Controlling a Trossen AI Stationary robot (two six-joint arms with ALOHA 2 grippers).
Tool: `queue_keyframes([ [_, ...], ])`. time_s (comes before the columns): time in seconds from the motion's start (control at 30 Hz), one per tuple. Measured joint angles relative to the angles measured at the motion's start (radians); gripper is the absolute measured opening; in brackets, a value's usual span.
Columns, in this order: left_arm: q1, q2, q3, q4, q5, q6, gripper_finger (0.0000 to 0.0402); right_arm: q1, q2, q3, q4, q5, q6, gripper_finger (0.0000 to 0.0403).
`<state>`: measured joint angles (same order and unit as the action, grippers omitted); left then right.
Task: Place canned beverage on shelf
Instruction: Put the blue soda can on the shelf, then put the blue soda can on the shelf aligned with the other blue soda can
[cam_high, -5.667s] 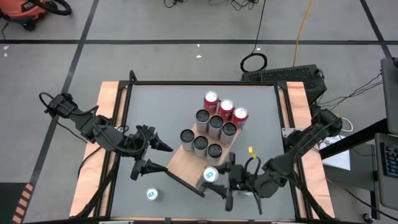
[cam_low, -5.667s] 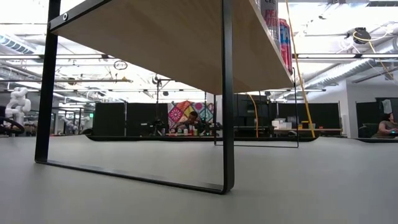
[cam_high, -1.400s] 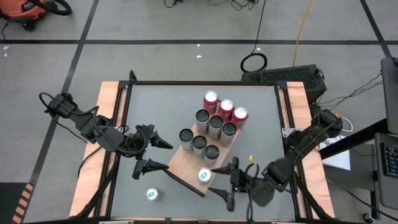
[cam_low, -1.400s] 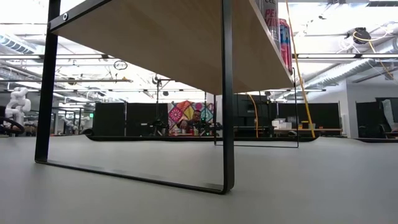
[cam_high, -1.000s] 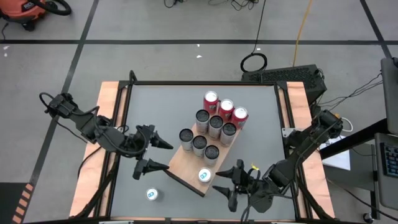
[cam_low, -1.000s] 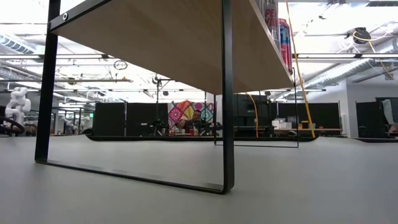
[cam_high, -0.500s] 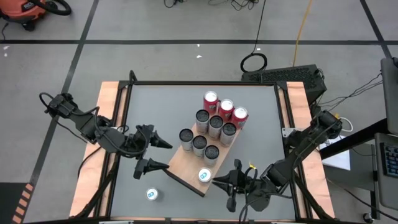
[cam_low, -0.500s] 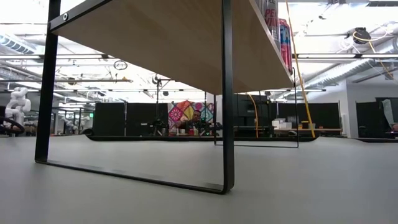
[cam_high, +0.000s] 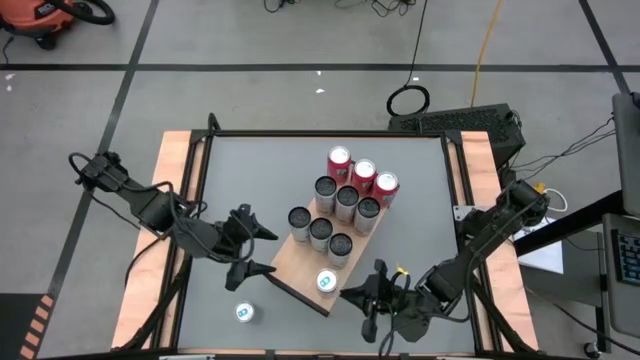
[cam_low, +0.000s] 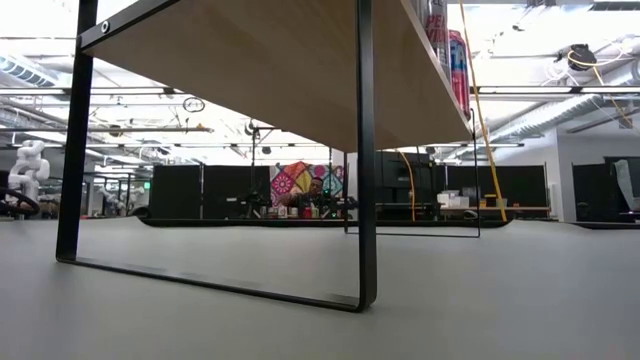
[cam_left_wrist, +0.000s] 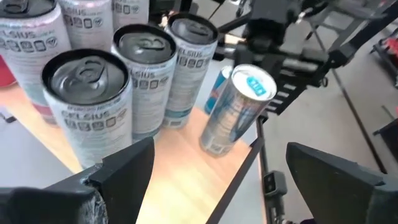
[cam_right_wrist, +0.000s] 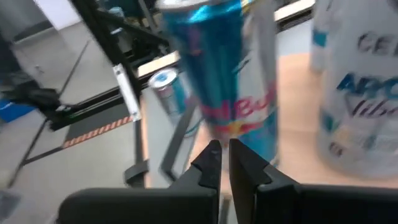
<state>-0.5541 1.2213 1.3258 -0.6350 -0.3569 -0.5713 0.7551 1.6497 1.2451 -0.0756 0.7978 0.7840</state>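
Observation:
The shelf is a light wooden board on black frame legs, standing on the grey table. Several cans stand on it. A blue and silver can stands upright near its near end. My right gripper is shut just to the right of that can, pointing at it. My left gripper hovers open off the shelf's left edge, facing the cans. Another blue-topped can stands on the table at the near left. My right gripper's shut fingertips sit level with the blue can's lower side, coming from the table's right. I cannot tell whether they touch it. The can stands upright on the shelf.
Three pink cans stand at the shelf's far end, with grey-topped ones in rows nearer. In the low view the shelf's underside fills the top. Wooden rails edge the table. Bare grey tabletop lies far left of the shelf.
My right gripper has shut its fingers beside the blue can, which stays standing where it was. My left gripper has sunk a little and tipped downward, still open.

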Motion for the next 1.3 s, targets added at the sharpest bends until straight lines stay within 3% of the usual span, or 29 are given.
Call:
queue_keyframes([
  [0.33,0.0,0.001,0.0,-0.009,0.037,-0.002,0.0334,0.062,0.0,0.128,-0.102,-0.046,0.068,0.0004],
  [0.53,-0.008,0.001,0.0,-0.009,0.046,-0.003,0.0329,0.056,-0.001,0.4,-0.643,-0.136,0.322,0.0004],
  [0.67,-0.012,0.003,0.0,-0.009,0.05,-0.003,0.0329,0.022,-0.003,0.561,-0.96,-0.315,0.43,0.0004],
  [0.8,-0.012,0.004,0.0,-0.01,0.068,-0.007,0.0329,-0.01,-0.003,0.624,-1.174,-0.52,0.497,0.0017],
  [0.97,-0.024,0.004,0.0,-0.01,0.07,-0.044,0.0329,-0.016,-0.003,0.61,-1.261,-0.67,0.455,0.007],
  [1.3,-0.098,0.004,0.0,-0.01,0.062,-0.053,0.0328,0.001,-0.002,0.478,-1.145,-0.673,0.408,0.0244],
])
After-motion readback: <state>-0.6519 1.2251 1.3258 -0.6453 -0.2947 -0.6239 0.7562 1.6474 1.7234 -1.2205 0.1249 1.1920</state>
